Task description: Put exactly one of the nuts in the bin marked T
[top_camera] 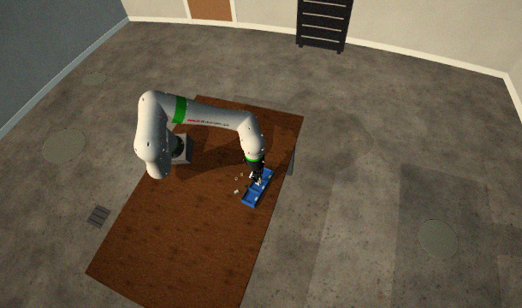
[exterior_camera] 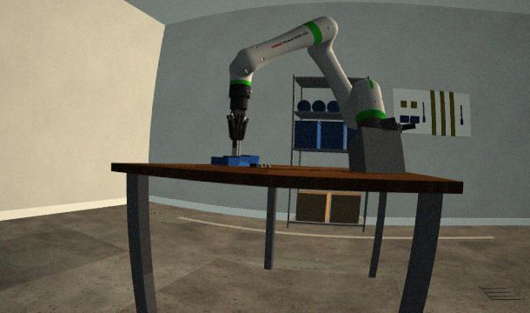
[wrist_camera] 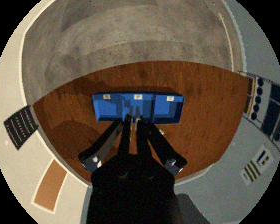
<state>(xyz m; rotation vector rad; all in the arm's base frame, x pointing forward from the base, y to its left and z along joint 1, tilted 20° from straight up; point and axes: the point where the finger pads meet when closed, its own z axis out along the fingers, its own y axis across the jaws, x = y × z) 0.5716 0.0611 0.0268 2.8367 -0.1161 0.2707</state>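
Top view, left to right. Two small rings (top_camera: 242, 174) (exterior_camera: 268, 165), probably the nuts, lie on the bench (top_camera: 180, 222) (exterior_camera: 291, 176) (wrist_camera: 203, 125), left of the bins (top_camera: 249, 204) (exterior_camera: 235, 162) (wrist_camera: 166, 121). White piece (top_camera: 236, 192) (wrist_camera: 161, 131) nearby, also outside.

Hand (top_camera: 258, 181) (exterior_camera: 235, 153) (wrist_camera: 134, 110) next: narrow, fingers all but together, pointing down over the middle of the row. No nut seen between the tips.

Bins: three compartments end to end; long axis slants lower left to upper right. Labels too small to read; cannot say which is T.

Key relation, my reading: rings sit off the row's long side, left of the hand. If it is empty, fetching one means a lift clear of the wall, then a sideways move.
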